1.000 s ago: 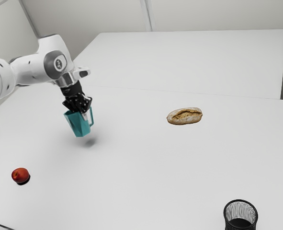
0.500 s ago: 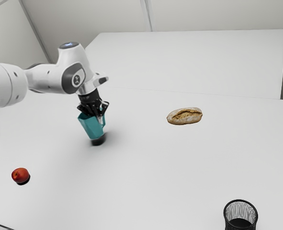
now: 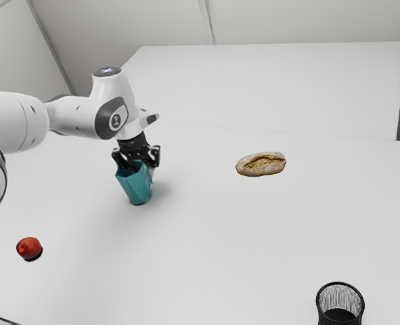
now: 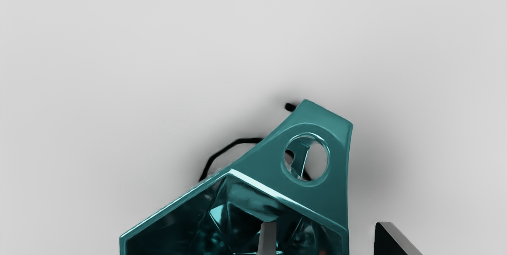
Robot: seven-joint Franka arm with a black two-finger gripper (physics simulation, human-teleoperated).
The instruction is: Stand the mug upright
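The teal mug [image 3: 135, 185] has its mouth up and its base at the table, leaning slightly toward the exterior view's left. My gripper [image 3: 142, 168] is at its rim, with the fingers spread apart. In the wrist view the mug [image 4: 317, 199] shows its open mouth and its handle with a round hole. There my gripper [image 4: 325, 231] stands open across the mug's wall: one finger is inside the mouth, the other outside, with a gap between it and the wall. The mug's lower part is hidden in the wrist view.
A bread loaf [image 3: 260, 164] lies toward the exterior view's right. A red fruit [image 3: 29, 248] is near the lower left of that view, and a black mesh cup [image 3: 340, 306] stands at its lower right. All are on the white table [image 3: 220, 237], as is the mug.
The mug has come down toward the exterior view's right along with my hand, from above the table to its surface. My fingers have opened.
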